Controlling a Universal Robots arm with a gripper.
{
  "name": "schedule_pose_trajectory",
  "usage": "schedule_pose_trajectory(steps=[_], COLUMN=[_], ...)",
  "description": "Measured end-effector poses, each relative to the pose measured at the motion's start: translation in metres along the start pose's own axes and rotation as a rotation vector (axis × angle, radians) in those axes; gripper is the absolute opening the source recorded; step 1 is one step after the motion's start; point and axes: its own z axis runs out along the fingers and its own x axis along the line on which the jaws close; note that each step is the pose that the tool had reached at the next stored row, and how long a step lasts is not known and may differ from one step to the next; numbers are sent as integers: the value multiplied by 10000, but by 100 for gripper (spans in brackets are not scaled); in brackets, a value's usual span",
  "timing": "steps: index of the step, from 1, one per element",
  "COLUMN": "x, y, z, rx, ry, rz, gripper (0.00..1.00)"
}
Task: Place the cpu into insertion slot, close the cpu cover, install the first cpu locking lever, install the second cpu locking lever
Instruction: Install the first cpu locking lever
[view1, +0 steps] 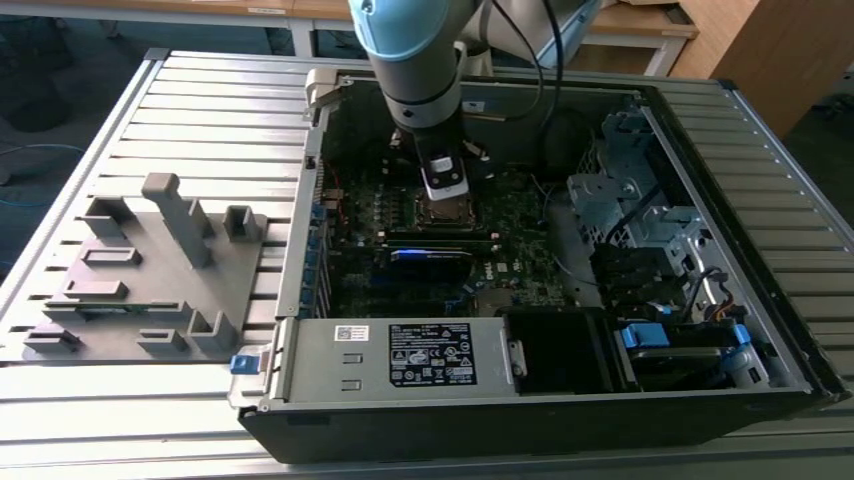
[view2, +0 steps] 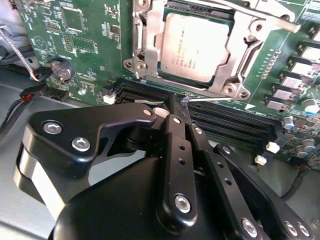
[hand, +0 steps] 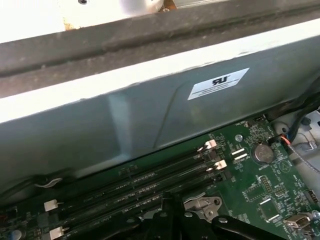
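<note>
Evidently past the first steps: shows the cpu (view2: 195, 47) seated in the insertion slot (view2: 197, 8) under the lowered cpu cover (view2: 145, 50), with the gripper (view2: 181, 107), fingers (view2: 172, 145) drawn together, at the tip of a locking lever (view2: 212, 98) beside the memory slots (view2: 235, 120), latching seemingly unfinished.

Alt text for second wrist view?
A silvery chip sits in its socket on a green board, the metal cover frame down over its edges. In front, the black gripper, fingers together, reaches the end of a thin wire lever beside the memory slots.
</note>
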Motion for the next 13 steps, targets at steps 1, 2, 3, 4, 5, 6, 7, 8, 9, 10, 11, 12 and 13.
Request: schedule_pose_trajectory(steps=[1,2,3,4,5,6,7,8,9,10,11,12,13], x=[7,10,13,15,18,23,27,32,38,42,47,51,56], y=[-4,-7,-10,-12,-15,-19,-23,-27,-30,-33,-35,-38,-40], z=[3,6,11,15,20,25,30,34,37,40,42,44,45], rx=[-5,-10,-19,-23,-30,-39,-48,-56,-62,-69,-76,-82,-85], ry=[-2,-5,-7,-10,-12,-17,-22,-29,-38,-48,-58,-66,-73], rz=[0,-1,-4,-8,-12,-16,-23,-30,-38,-48,-58,-68,-76], gripper=[10,10,10,10,10,10,10,10,10,10,10,10,10])
